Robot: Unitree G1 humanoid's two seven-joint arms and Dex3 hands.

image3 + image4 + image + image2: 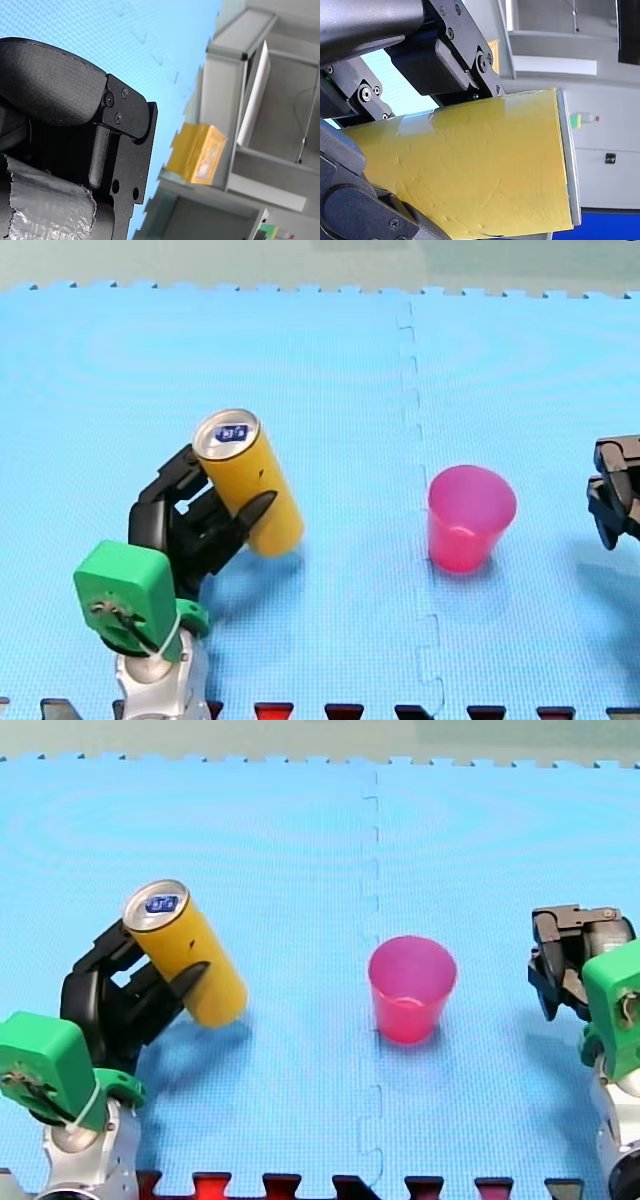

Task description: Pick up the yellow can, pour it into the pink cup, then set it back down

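Yellow can (250, 485) leans, top rear-left | L hand (190, 518) clamps it (pink cup (470, 518) upright) | R hand (563, 960) far right

can (252, 488): yellow, silver lid with a blue tab, tilted with the lid end up and to the left, gripped in left robot hand (195, 530). cup (470, 518): pink, translucent, upright, mouth open, standing on blue mat (330, 390), well apart to the can's right.
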